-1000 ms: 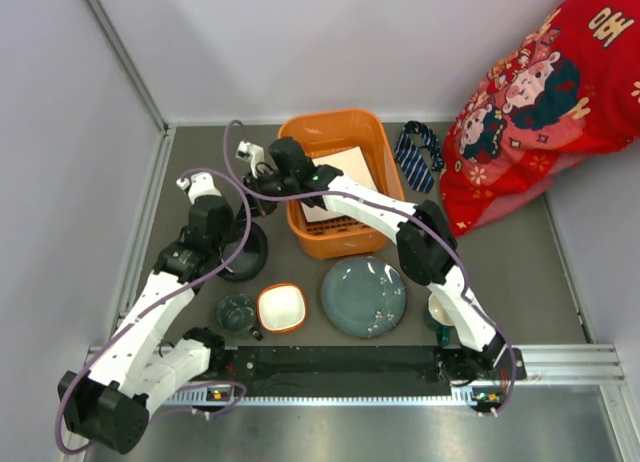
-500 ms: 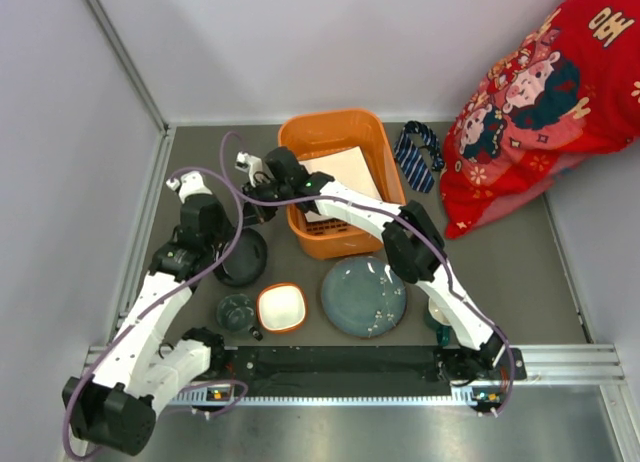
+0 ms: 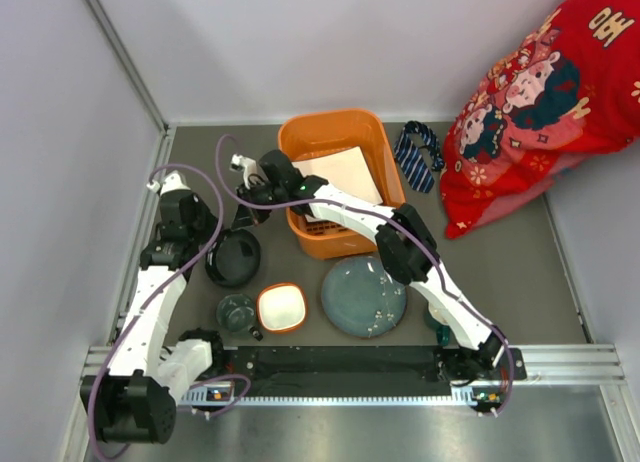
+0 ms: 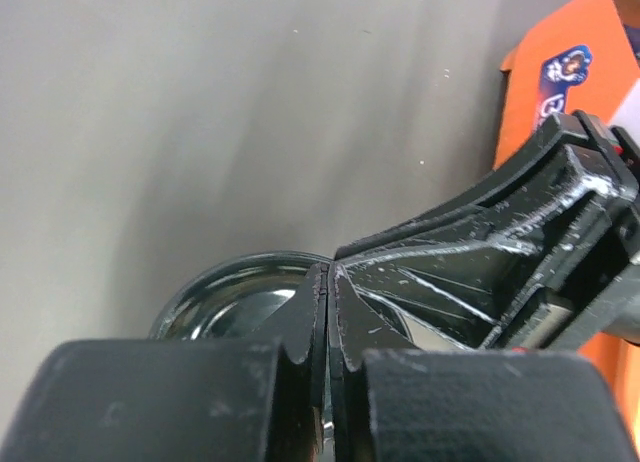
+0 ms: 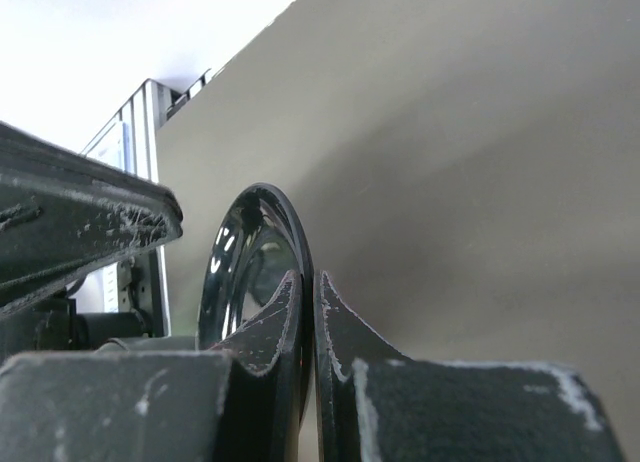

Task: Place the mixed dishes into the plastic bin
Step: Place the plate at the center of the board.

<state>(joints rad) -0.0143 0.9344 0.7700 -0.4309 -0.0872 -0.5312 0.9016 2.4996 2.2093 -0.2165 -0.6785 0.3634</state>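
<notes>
Left hand [image 4: 328, 287] and right hand [image 5: 312, 297], both clenched, converge on the rim of a black bowl [image 3: 233, 260] held above the worktop [image 3: 520, 272] at the orange bin's [image 3: 320, 244] eight o'clock. Whether both pinch it is unclear. The next move likely lowers the bowl to the worktop, then lets go.

White square plate [image 3: 345, 167] in orange bin [image 3: 330, 244]; blue-grey plate [image 3: 364, 297] outside.

Left gripper [image 4: 328, 272] jaws closed, right gripper [image 5: 311, 280] jaws closed
</notes>
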